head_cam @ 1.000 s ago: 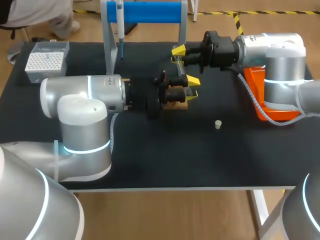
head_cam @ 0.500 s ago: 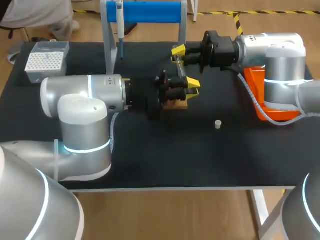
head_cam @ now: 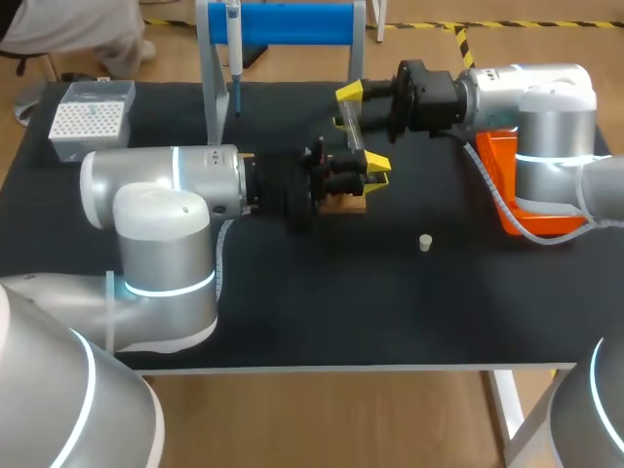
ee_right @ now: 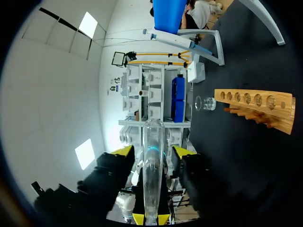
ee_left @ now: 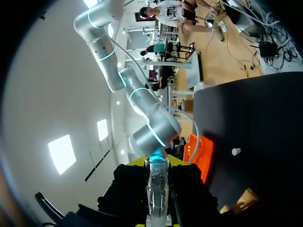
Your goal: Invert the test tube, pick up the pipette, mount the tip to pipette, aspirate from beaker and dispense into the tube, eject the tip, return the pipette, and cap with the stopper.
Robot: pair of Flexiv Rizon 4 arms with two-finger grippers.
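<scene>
Glass test tube (ee_right: 154,161) clamped in the left jaws mid-flip, can't tell about the right jaws; pipette (head_cam: 234,44) and stopper (head_cam: 425,243) work all left.

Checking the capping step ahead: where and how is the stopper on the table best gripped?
Probably take the stopper by its side walls, coming straight down from above: it seems to stand upright on the table, small and round, with nothing close around it.

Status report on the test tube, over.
Left gripper shut on test tube. Right gripper around it too, grip unclear. Tube tilted in the air between them. Wooden rack close beside left gripper.
</scene>
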